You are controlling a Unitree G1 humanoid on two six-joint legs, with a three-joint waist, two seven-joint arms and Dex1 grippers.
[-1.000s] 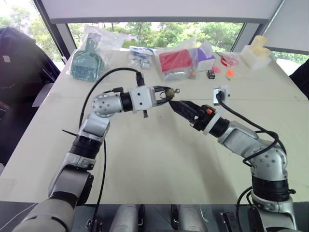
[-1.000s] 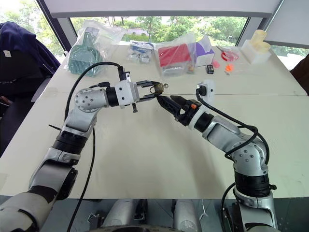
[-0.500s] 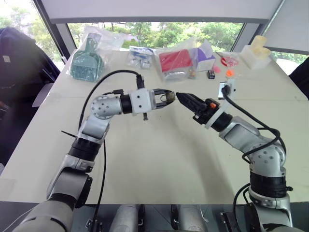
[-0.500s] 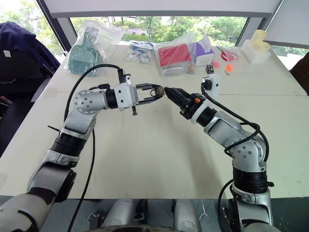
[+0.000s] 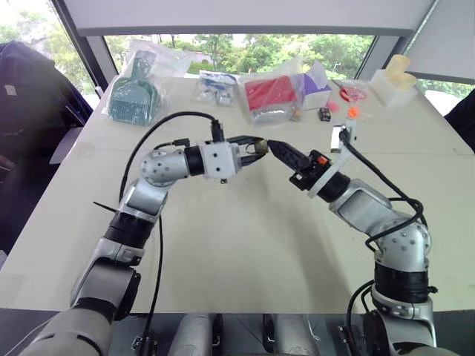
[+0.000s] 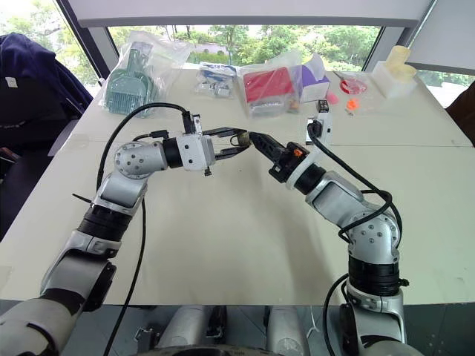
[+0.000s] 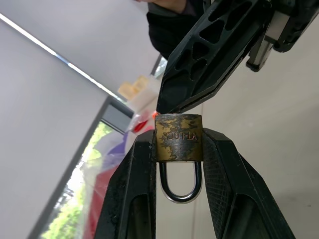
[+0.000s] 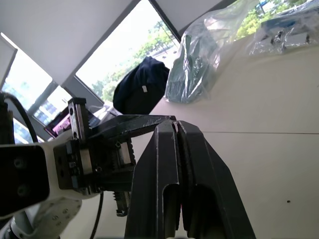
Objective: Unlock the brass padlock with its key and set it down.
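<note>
**Brass padlock held mid-air, right fingers closed at its keyway end**

Brass padlock [image 5: 260, 147], head view: centre frame, above the table [image 5: 223, 245], clamped in the left gripper [image 5: 257, 147]. Right gripper [image 5: 273, 146] tip meets it. Risk: a push or twist off-axis could skew the lock in the pads.

Left wrist view: padlock [image 7: 178, 137] squeezed between both fingers [image 7: 130, 189], shackle toward the camera; right fingertips pinched together touching its top. Key not discernible.

Right wrist view: right gripper [image 8: 177, 132] fingers together.
</note>
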